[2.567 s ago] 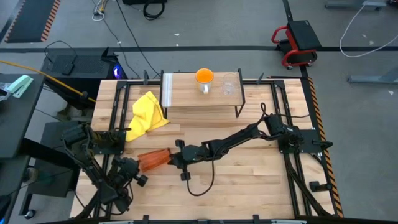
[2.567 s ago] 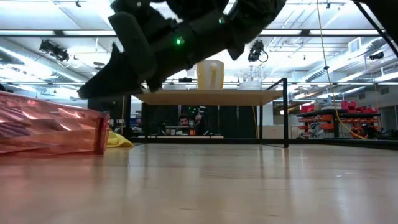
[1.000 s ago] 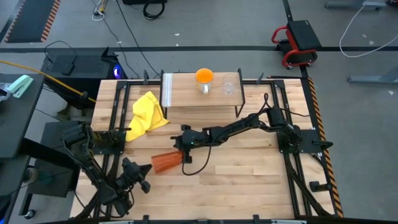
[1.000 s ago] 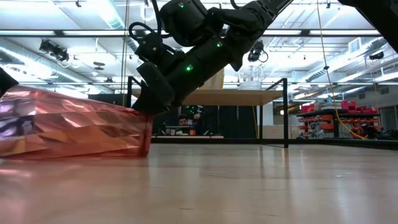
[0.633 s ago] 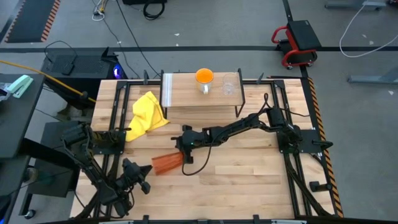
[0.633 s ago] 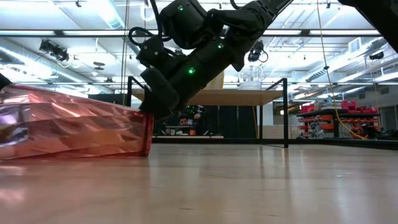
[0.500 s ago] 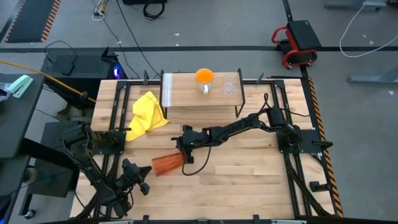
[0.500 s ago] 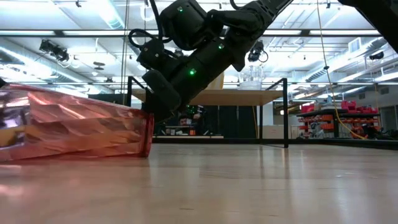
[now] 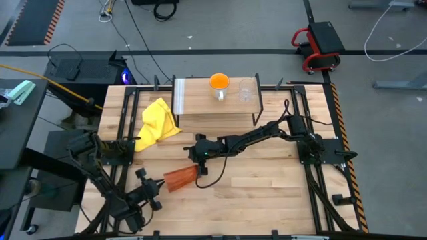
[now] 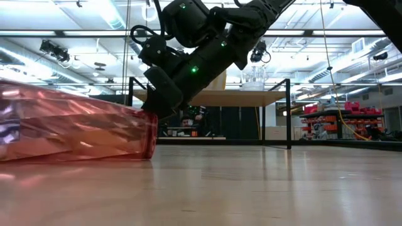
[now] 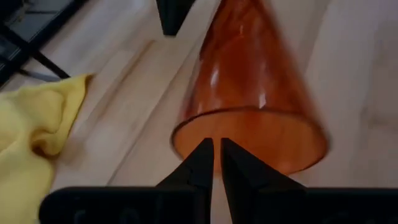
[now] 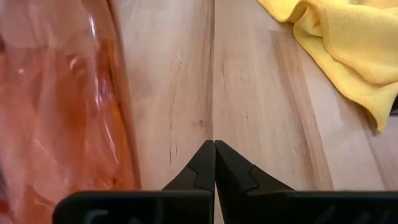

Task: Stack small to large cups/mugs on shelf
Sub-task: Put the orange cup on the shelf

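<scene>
The brown-orange ribbed tumbler (image 9: 179, 179) lies on its side on the tabletop, wide end toward my left gripper and narrow end toward my right gripper. My left gripper (image 11: 217, 149) is shut, with its tips right in front of the wide end. My right gripper (image 12: 214, 148) is shut and points down at the table on the far side of the narrow end. The orange mug (image 9: 219, 83) and the clear cup (image 9: 245, 92) stand upright on the shelf (image 9: 213, 107) at the far edge. My left gripper's fingertips (image 11: 205, 152) stand before the tumbler's wide end (image 11: 249, 146); I cannot tell whether they touch it. My right gripper slants down from the table's right, its shut fingers (image 10: 154, 107) at the upper edge of the tumbler's narrow end (image 10: 147, 119). The tumbler stays lying on the table.
A yellow cloth (image 9: 157, 123) lies crumpled at the left, between the shelf and the left arm. A black cable (image 9: 213, 193) loops on the table below the right arm. Bare wood stretches along the near right.
My left gripper has rolled about its own pointing line while staying close to the tumbler's wide end. The tumbler's wide end has crept a little toward the table's near edge; its narrow end stays by my right gripper.
</scene>
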